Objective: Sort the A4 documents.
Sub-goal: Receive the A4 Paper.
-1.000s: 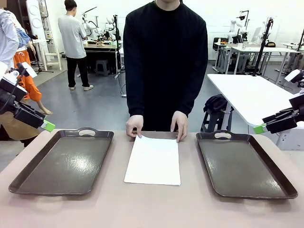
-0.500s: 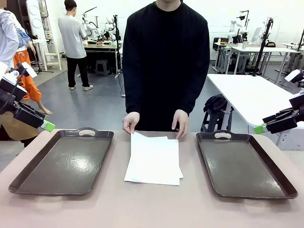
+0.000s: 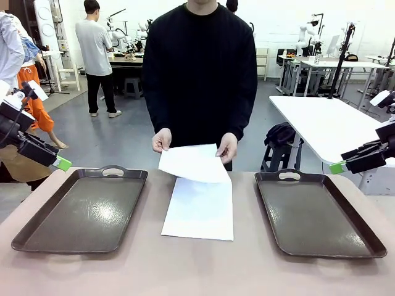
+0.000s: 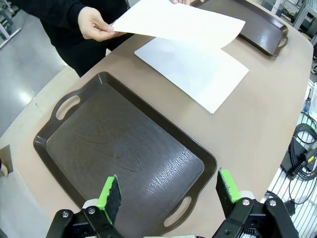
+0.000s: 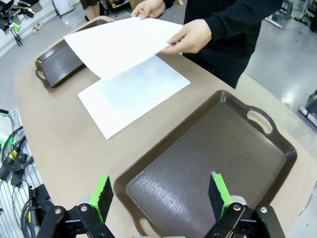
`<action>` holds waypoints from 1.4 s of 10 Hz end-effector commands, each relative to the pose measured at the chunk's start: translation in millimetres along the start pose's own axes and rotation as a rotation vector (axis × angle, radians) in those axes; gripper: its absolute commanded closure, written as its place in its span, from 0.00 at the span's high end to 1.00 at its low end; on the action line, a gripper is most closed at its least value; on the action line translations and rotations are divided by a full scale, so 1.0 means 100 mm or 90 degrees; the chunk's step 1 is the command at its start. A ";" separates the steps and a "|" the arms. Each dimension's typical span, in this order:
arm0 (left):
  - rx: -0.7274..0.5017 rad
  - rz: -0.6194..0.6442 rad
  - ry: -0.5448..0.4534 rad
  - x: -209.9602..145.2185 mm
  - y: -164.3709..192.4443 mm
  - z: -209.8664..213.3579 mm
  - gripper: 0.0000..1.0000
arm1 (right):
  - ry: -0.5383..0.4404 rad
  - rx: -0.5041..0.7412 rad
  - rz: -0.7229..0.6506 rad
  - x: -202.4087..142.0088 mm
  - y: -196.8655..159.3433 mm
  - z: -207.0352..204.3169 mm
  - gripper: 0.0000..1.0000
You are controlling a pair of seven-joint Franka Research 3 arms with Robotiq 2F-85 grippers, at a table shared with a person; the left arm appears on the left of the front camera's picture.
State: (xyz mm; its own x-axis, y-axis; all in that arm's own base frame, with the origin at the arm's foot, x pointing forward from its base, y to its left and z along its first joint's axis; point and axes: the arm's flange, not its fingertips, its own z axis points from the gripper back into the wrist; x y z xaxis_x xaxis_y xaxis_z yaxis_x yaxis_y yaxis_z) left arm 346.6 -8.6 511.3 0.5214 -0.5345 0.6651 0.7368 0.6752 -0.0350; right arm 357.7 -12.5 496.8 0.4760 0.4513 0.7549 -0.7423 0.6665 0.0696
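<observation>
White A4 documents [image 3: 199, 209] lie in the table's middle between two dark brown trays. The person at the far side holds one sheet [image 3: 192, 163] lifted above them with both hands; the same raised sheet [image 4: 178, 22] [image 5: 121, 42] hangs over the flat ones [image 4: 198, 69] [image 5: 131, 94]. My left gripper [image 3: 60, 163] hovers open at the left edge, above the left tray [image 3: 86, 209]; its green pads [image 4: 110, 193] stand wide over that tray [image 4: 124, 148]. My right gripper [image 3: 337, 166] hovers open at the right, above the right tray [image 3: 315, 213] [image 5: 208, 163], pads [image 5: 101, 191] apart with nothing between.
Both trays have handle cutouts at their far ends. The person's hands [image 3: 162, 140] are over the table's far edge. White tables [image 3: 327, 123] and other people [image 3: 95, 49] stand farther off. Cables [image 4: 302, 148] hang beside the table.
The person has picked the top sheet off the pile and raised it towards the chest. Both arms have stayed still with jaws wide.
</observation>
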 end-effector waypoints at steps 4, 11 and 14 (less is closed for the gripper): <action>-0.005 -0.002 -0.001 -0.01 0.02 -0.01 1.00 | -0.003 0.009 0.005 -0.02 -0.03 -0.03 1.00; -0.005 -0.002 -0.001 -0.01 0.02 -0.01 1.00 | -0.003 0.009 0.005 -0.02 -0.03 -0.03 1.00; -0.005 -0.002 -0.001 -0.01 0.02 -0.01 1.00 | -0.003 0.009 0.005 -0.02 -0.03 -0.03 1.00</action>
State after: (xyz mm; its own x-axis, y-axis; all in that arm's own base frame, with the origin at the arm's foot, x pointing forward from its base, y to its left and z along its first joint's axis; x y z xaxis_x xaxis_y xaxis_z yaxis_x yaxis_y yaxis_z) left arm 346.6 -8.2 511.4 0.5221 -0.5341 0.6649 0.7357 0.6764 -0.0344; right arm 357.8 -12.5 496.8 0.4754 0.4521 0.7547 -0.7426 0.6662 0.0688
